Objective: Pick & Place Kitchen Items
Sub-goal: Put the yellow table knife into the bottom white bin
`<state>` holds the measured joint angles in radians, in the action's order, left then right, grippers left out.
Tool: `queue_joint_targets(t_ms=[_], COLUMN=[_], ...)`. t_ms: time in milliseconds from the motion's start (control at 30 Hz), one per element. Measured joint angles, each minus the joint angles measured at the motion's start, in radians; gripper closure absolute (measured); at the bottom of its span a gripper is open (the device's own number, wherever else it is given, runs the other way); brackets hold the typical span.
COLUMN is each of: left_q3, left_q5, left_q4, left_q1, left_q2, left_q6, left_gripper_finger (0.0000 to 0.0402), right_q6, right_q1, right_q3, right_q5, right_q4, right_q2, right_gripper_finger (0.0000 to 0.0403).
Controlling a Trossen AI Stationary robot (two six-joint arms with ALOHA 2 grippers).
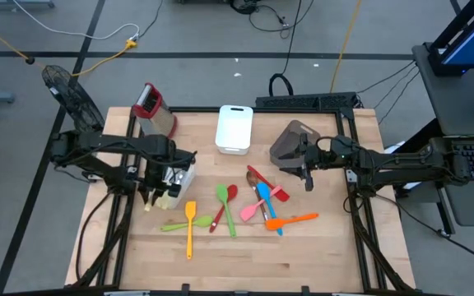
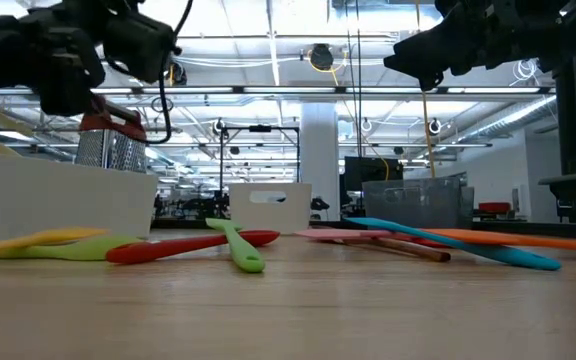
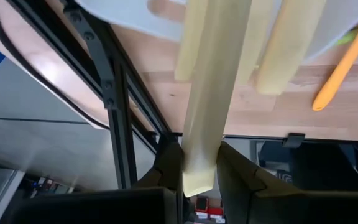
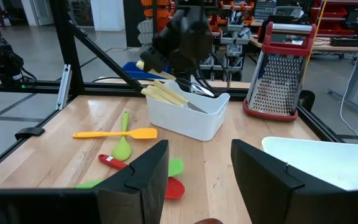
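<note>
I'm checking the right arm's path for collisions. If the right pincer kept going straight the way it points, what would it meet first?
Probably the white bin holding pale-yellow-handled cutlery, with the left pincer above it. The open right pincer is raised, so depth is uncertain.

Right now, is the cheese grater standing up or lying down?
Standing up. The grater stands on its wide base with the red handle on top, beside the white bin.

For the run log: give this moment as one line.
left gripper: shut on pale-yellow handle, over white bin | right gripper: open, empty, hovering | spatulas: on table
</note>
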<state>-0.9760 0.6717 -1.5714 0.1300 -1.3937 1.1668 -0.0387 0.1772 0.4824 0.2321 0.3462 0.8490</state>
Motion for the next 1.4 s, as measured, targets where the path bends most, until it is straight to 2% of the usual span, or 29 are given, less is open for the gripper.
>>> queue_joint_targets(t_ms=[333, 667, 933, 1033, 1400], left_q3=[0.029, 0.029, 0.029, 0.029, 0.017], left_q5=[-0.022, -0.037, -0.049, -0.052, -0.08], left_q4=[0.005, 0.001, 0.001, 0.0, -0.002], left_q1=[0.131, 0.187, 0.205, 0.205, 0.205], left_q2=[-0.043, -0.22, -0.248, -0.248, -0.24], left_q6=[-0.166, -0.373, -0.412, -0.409, -0.398], left_gripper_finger=[0.0344, 0.0344, 0.0339, 0.0319, 0.0204], right_q6=[0.0, 0.001, 0.001, 0.001, 0.0], right_q1=[0.0, 0.0, 0.0, 0.0, 0.0], right_q3=[0.0, 0.0, 0.0, 0.0, 0.0], right_q5=[0.0, -0.001, -0.001, 0.0, 0.0], right_q4=[0.0, -0.032, -0.046, -0.045, -0.045], right_q2=[0.0, 0.0, 0.0, 0.0, 0.0], right_gripper_finger=[0.0236, 0.0236, 0.0236, 0.0236, 0.0236])
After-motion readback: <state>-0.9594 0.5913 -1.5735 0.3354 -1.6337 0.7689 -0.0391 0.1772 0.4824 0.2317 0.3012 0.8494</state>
